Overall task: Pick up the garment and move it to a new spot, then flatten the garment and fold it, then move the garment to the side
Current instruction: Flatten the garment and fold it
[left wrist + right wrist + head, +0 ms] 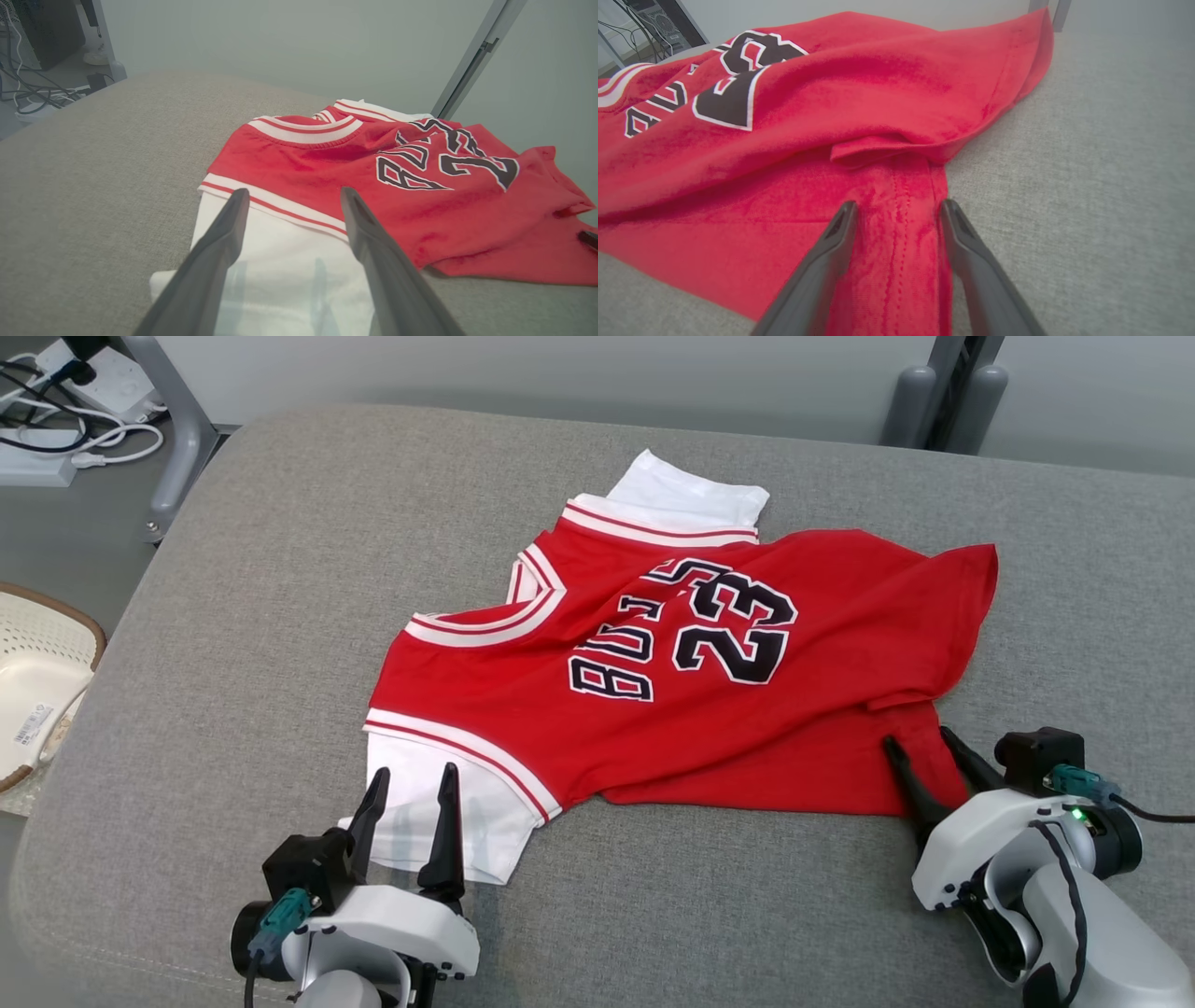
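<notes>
The garment is a red jersey with white trim, white sleeves and the number 23. It lies rumpled across the grey padded surface. My left gripper is open at the near left, its fingers spread over the near white sleeve. In the left wrist view the left gripper points over that sleeve toward the red body. My right gripper is at the jersey's near right hem corner. In the right wrist view its fingers stand apart astride a strip of red hem, under a folded flap of the jersey.
A white perforated basket sits off the surface's left edge. Cables and a power strip lie on the floor at the far left beside a metal leg. Grey posts rise behind the far right edge. Bare grey surface surrounds the jersey.
</notes>
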You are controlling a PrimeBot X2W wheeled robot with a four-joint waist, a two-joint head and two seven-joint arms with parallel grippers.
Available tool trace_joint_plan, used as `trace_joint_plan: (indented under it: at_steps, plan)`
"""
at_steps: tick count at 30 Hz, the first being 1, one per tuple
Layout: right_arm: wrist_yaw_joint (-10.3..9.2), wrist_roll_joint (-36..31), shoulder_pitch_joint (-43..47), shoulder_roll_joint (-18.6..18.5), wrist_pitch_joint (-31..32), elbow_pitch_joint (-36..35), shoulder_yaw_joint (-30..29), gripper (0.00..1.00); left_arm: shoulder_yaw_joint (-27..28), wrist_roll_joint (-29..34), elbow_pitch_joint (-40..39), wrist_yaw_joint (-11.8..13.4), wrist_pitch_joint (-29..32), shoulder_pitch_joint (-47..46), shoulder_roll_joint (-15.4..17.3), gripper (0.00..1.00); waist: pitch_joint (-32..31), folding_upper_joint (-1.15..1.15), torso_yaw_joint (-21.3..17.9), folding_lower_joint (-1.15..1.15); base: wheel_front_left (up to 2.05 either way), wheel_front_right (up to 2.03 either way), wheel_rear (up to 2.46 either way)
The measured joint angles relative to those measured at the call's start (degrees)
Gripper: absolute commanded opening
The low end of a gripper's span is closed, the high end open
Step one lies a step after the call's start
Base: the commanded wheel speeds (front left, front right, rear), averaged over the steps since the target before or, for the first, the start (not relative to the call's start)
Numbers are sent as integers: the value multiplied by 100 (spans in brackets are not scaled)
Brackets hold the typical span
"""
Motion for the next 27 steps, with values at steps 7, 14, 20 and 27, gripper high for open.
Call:
trace_joint_plan:
  at_steps: [7, 14, 20, 27]
  plan:
    - [0, 83, -57, -55, -55, -19, 215, 0, -2, -7, 18, 37, 0, -20, 0, 100, -7, 0, -12, 0, 0, 0, 0]
    - [0, 111, -86, -104, -196, -180, 246, 0, 64, -5, 54, 36, 0, -18, 1, 100, -138, 0, -103, 0, 0, 0, 0]
    - [0, 93, 15, -160, -252, -356, 107, 0, 143, 3, 64, 29, 0, 54, 0, 100, -311, 0, -245, 0, 0, 0, 0]
    - [0, -10, 335, -259, -285, -625, -218, 0, 241, 41, 77, 5, 0, 129, 1, 100, -477, 0, -412, 0, 0, 0, 0]
